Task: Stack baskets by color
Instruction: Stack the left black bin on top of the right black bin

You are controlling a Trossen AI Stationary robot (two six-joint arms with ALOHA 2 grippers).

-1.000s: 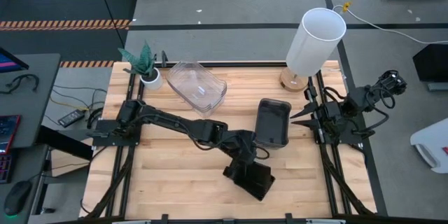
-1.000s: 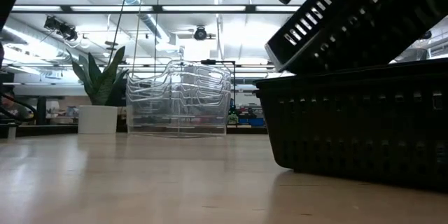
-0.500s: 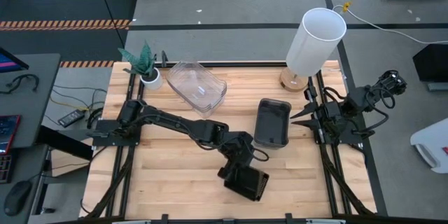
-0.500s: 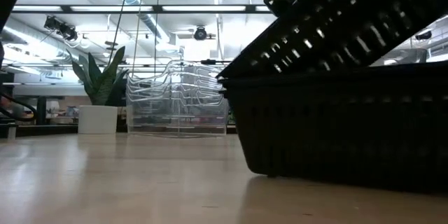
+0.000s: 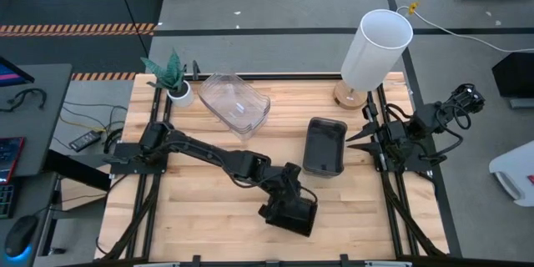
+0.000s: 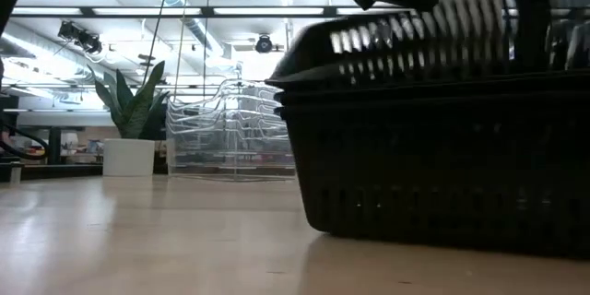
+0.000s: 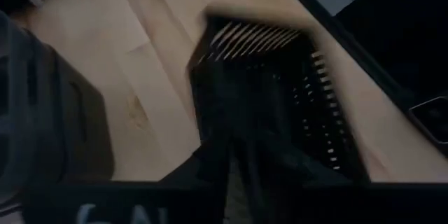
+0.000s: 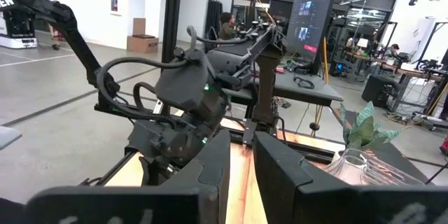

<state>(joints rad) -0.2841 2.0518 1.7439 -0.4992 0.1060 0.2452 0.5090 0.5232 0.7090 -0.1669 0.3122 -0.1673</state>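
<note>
The shallow black perforated-rim plastic basket (image 5: 292, 214) under the left pincer (image 5: 288, 200) has swung from tilted to nearly level atop another black basket (image 6: 433, 166) near the wooden desk's (image 5: 200, 209) front edge. Whether the pincer grips it, I cannot tell. The right pincer (image 8: 241, 164) waits slightly parted, empty.

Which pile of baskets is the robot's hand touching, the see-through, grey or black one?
The black stack, at the table's front edge under the left gripper. The clear stack and grey stack sit apart, untouched.
</note>
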